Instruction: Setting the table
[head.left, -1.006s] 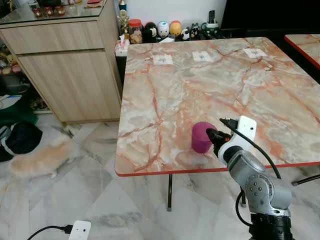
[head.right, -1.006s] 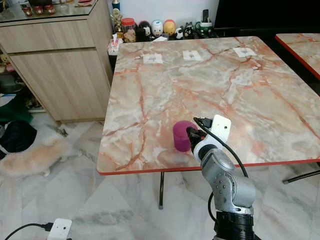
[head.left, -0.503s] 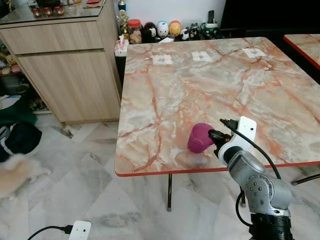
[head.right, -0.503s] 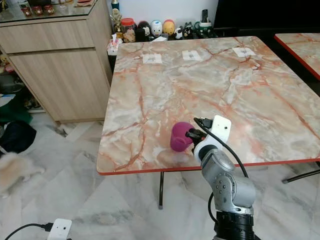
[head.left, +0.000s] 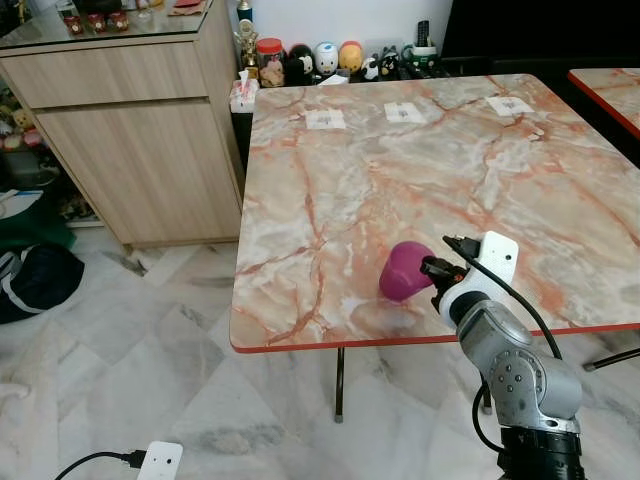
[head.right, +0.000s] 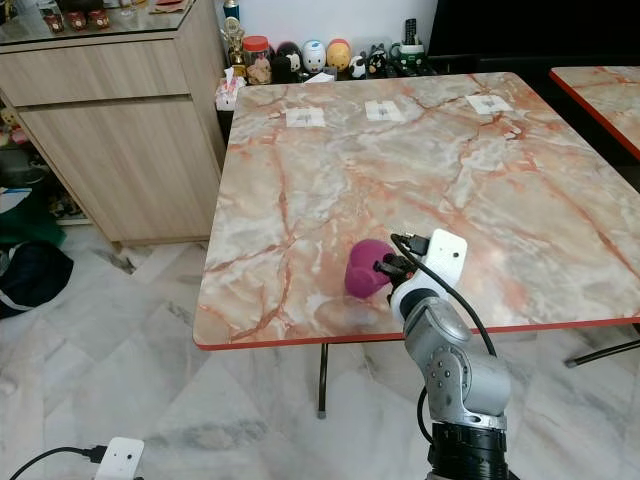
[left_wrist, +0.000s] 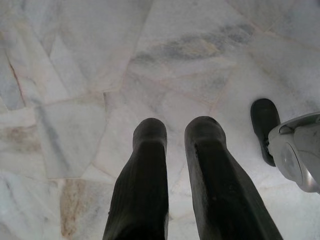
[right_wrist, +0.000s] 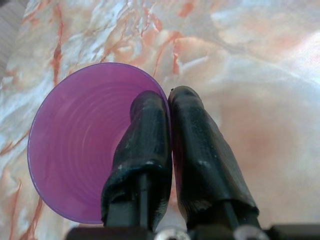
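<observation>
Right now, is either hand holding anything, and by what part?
The right hand pinches the purple cup by its rim, one finger inside, one outside. The left hand holds nothing.

Head eyes overlook table (head.left: 330, 180); wrists look close.

Purple cup (head.left: 405, 270) tipped sideways, near table (head.left: 400, 170) front edge.

Bright even indoor light, soft shadows, sharp frames (wrist views slightly soft)
</observation>
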